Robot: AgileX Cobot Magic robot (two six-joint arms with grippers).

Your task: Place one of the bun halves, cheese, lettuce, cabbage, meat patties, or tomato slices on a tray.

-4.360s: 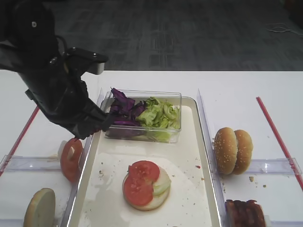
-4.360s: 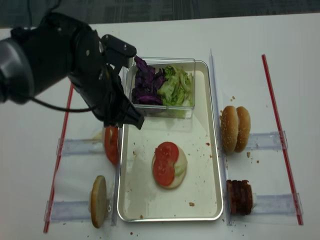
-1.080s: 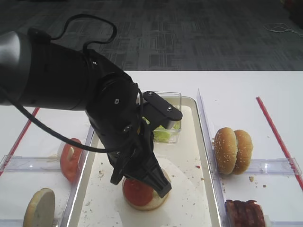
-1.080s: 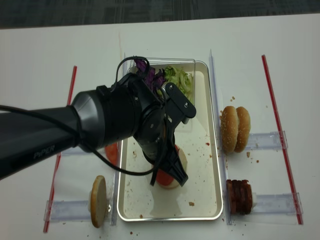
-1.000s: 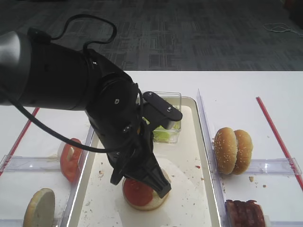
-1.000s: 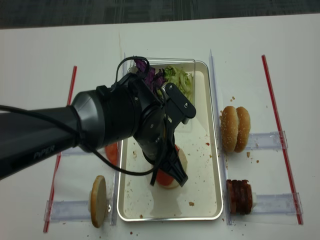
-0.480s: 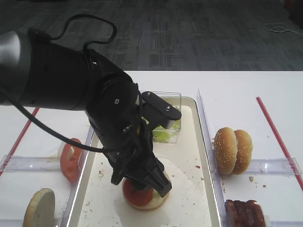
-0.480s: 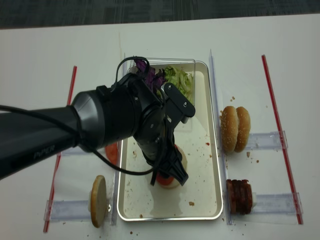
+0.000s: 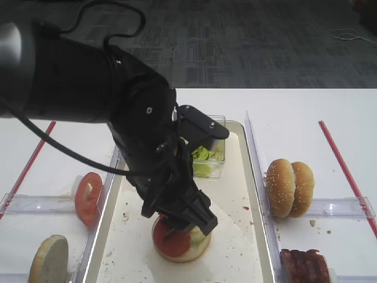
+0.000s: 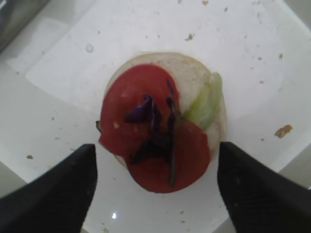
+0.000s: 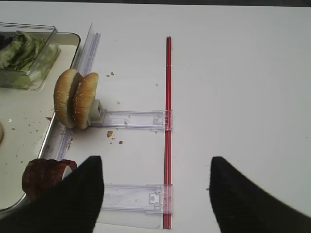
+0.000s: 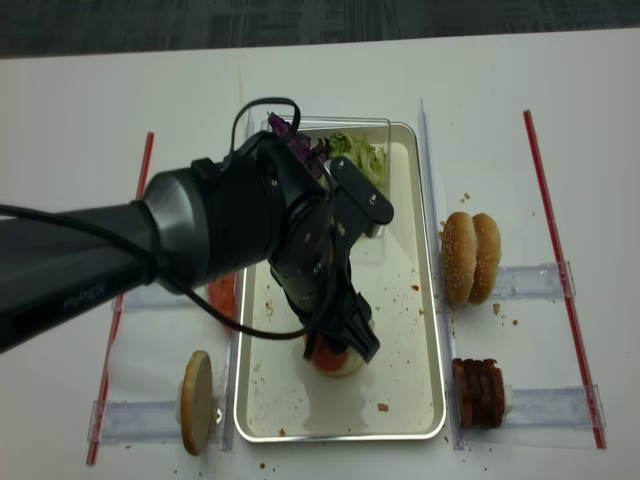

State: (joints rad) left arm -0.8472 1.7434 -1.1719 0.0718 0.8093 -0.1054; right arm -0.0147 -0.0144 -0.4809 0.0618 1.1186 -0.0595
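Now left gripper (image 10: pixel 155 187) hangs spread wide and empty over the cabbage (image 10: pixel 154 133) lying loose on the tomato slices (image 10: pixel 155 145) atop the bun half (image 10: pixel 194 73) on the tray (image 10: pixel 252 58); risk: shreds slide off if nudged.

The left arm (image 9: pixel 88 100) enters from the left and bends steeply downward at the wrist, so the left tool (image 10: pixel 155 189) points straight down. In the left wrist view its two dark fingers (image 10: pixel 53 194) stand wide apart at the lower corners of the frame, with nothing held between them. The right tool (image 11: pixel 155 199) hangs above the surface; its two fingers are likewise spread wide and hold nothing.
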